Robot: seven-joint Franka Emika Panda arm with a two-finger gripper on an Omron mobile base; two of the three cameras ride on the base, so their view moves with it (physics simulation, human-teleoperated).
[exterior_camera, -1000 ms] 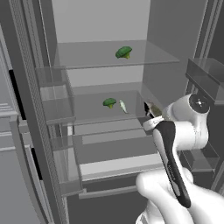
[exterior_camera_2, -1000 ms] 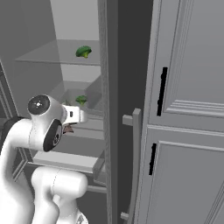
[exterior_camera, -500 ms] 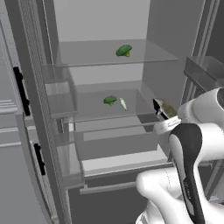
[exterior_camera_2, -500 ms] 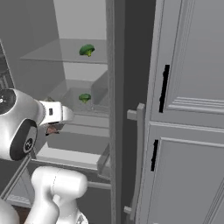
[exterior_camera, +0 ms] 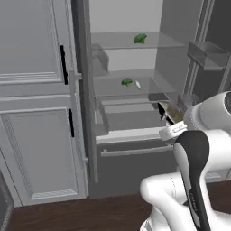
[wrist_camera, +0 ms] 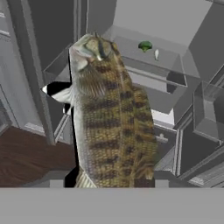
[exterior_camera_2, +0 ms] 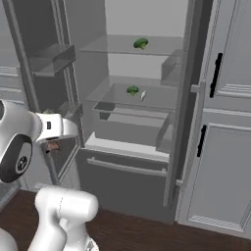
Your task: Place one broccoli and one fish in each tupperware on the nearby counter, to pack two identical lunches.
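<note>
My gripper (wrist_camera: 109,180) is shut on the brown, dark-banded fish (wrist_camera: 109,118), which stands up large along the fingers in the hand view. From the base cameras the gripper (exterior_camera: 168,113) (exterior_camera_2: 53,145) hangs in front of the open fridge, clear of its shelves. One broccoli (exterior_camera: 140,39) (exterior_camera_2: 140,43) lies on the upper glass shelf. A second broccoli (exterior_camera: 127,82) (exterior_camera_2: 132,90) (wrist_camera: 145,45) sits on the middle shelf, with the pale fish (exterior_camera: 138,85) (exterior_camera_2: 142,95) (wrist_camera: 156,54) right beside it. The tupperware and the counter are out of view.
A fridge drawer (exterior_camera: 131,122) stands shut below the middle shelf. The open fridge door with its bins (exterior_camera: 208,54) (exterior_camera_2: 51,56) flanks the arm. Grey cabinet doors with black handles (exterior_camera: 63,63) (exterior_camera_2: 216,73) stand beside the fridge. Dark wood floor (exterior_camera_2: 147,235) lies below.
The whole picture has shifted, so the base has moved back and aside from the fridge. The arm has drawn away from the shelves, still holding the brown fish.
</note>
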